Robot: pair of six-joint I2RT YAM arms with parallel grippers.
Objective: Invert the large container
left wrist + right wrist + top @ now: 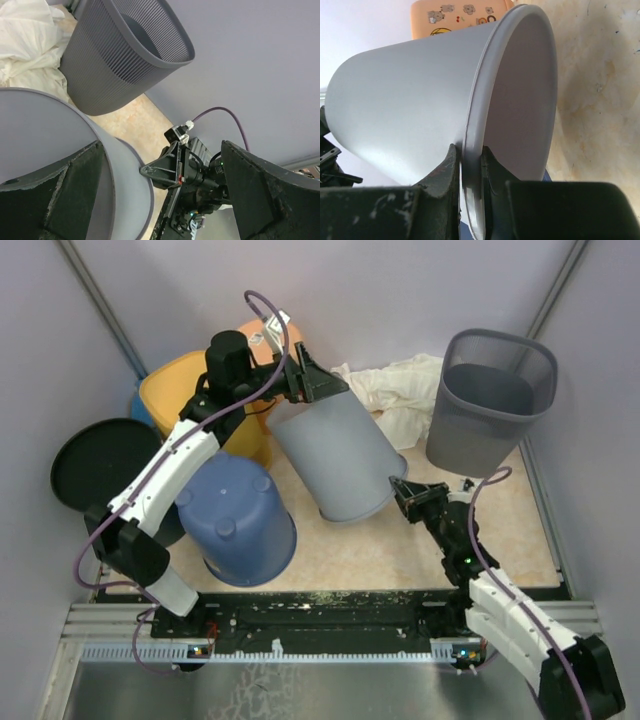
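**Two hands on one tipped grey bucket**

Two arms reach in from the near edge of the worktop, and both meet at the same pale grey tub. Nearest, the right hand is clamped on the large container. Its wrist camera shows its two dark fingers pinched on either side of the rim, one inside the mouth and one outside.

The large container sits mid-worktop, tipped well over. Its open mouth faces the near right, towards that hand, and its closed base is raised towards the far left. Just beside it on the left, a blue bucket stands upside down; I cannot tell whether the two touch. Further left lies a black disc.

At the far end of the tub, the left hand is up against the base. Its fingers are spread wide apart. One lies along the grey wall and the other is out in the air, so it grips nothing.

Behind the left hand is an orange tub. A crumpled white cloth lies at the back. A dark ribbed basket stands upright at the far right, apart from the large container.
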